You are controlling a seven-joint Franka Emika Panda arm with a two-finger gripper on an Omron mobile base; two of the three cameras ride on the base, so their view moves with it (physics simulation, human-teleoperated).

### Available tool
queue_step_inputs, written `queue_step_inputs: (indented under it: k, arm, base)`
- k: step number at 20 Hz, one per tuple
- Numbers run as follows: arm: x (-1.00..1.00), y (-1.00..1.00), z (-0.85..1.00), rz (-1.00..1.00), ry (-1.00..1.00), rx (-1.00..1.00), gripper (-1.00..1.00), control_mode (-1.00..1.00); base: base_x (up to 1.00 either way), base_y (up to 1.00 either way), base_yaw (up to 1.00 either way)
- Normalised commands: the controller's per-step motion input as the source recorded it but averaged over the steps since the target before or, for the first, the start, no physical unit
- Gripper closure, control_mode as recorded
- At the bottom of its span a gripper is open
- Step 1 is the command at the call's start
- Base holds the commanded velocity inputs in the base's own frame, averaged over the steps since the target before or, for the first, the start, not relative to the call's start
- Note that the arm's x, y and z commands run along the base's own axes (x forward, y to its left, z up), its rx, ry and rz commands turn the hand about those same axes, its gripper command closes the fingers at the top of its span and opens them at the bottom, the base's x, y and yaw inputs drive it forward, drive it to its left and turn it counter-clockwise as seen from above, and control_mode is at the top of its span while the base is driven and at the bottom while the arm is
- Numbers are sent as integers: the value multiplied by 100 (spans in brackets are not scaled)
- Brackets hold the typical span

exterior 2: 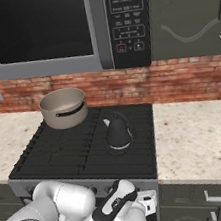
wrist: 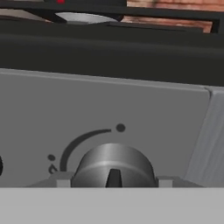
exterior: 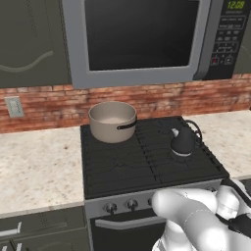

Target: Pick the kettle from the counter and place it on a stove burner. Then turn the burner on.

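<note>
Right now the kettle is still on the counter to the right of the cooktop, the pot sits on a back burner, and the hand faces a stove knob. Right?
Not quite. The kettle stands on a stove burner at the cooktop's right side, not on the counter, as the left base view shows. The pot and knob are as you say.

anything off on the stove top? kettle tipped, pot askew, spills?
Nothing stands out. The kettle sits upright on the front right stove burner, spout toward the pot, which stands upright at the back left. No spills on the cooktop or the counter. In the hand view a knob fronts the camera.
</note>
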Motion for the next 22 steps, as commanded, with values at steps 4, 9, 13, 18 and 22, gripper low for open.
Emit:
queue_step_inputs:
  k: [4,9,13,18,22]
  arm:
    - [-2,0,-14,92,-10,-6,100,-100]
    - [0,0,-17,97,-5,-6,100,-100]
    - [0,0,-19,97,-6,-5,100,-100]
    - [0,0,-21,98,-7,-5,100,-100]
    - [0,0,-22,98,-7,-5,100,-100]
  base:
    - [0,0,0]
    - [0,0,0]
    - [0,0,0]
    - [0,0,0]
    - [0,0,0]
